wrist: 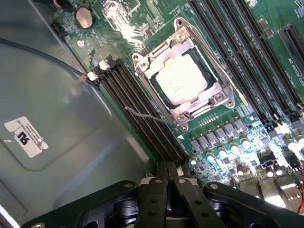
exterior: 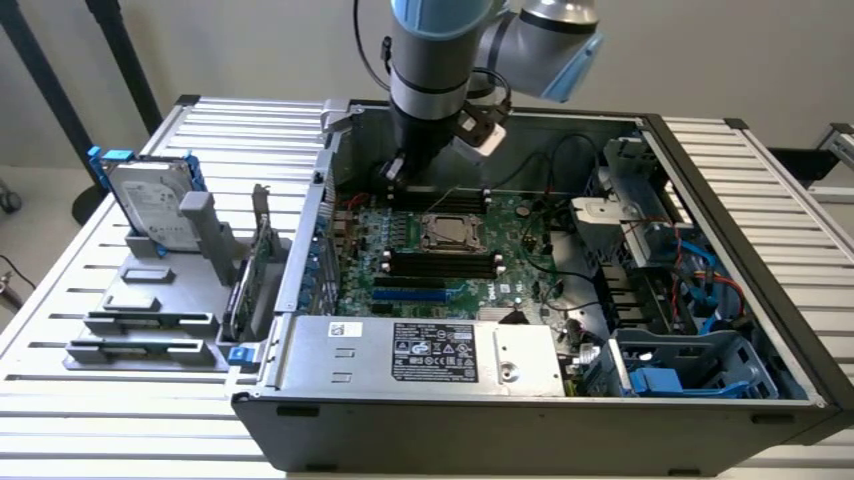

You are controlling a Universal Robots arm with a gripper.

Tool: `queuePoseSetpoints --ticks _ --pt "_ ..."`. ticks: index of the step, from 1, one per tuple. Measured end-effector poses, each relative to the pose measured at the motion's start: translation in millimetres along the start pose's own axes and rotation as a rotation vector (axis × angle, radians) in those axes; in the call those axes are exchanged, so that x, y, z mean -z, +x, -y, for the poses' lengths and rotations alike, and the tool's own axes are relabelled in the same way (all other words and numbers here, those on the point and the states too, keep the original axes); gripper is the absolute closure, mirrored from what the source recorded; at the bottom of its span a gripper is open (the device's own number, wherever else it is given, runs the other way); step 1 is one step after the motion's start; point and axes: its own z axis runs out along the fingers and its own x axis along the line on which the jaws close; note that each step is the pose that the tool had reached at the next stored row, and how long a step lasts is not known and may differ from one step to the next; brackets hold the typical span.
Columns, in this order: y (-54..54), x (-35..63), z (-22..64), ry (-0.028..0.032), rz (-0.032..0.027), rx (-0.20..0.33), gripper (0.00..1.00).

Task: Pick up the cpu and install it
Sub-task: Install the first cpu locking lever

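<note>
cpu (wrist: 182,83) seated in socket (wrist: 209,102) | gripper (wrist: 167,176) closed, empty, near but apart

I can see one robot arm (exterior: 434,60) with one gripper (wrist: 167,165) on it, and one big open computer case (exterior: 400,430) on the worktop (exterior: 40,400). Inside the case there is one green board (exterior: 527,255), and on it sit one cpu (wrist: 182,84) and one blue slot (exterior: 407,295). Near the worktop's edge on the exterior view's left stands one hard drive (exterior: 150,205) with two blue rails (exterior: 100,165), and there is one white sticker (wrist: 26,137) on the inside wall of the case.
</note>
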Motion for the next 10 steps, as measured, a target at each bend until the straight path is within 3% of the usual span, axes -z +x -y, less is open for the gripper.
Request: queuePoseSetpoints --ticks 5,10 --pt "-1.1 -4.0 -1.3 -0.0198 -0.0087 -0.007 0.89" --pt "-2.5 -8.2 -2.4 -0.0429 -0.0241 -0.047 0.89"
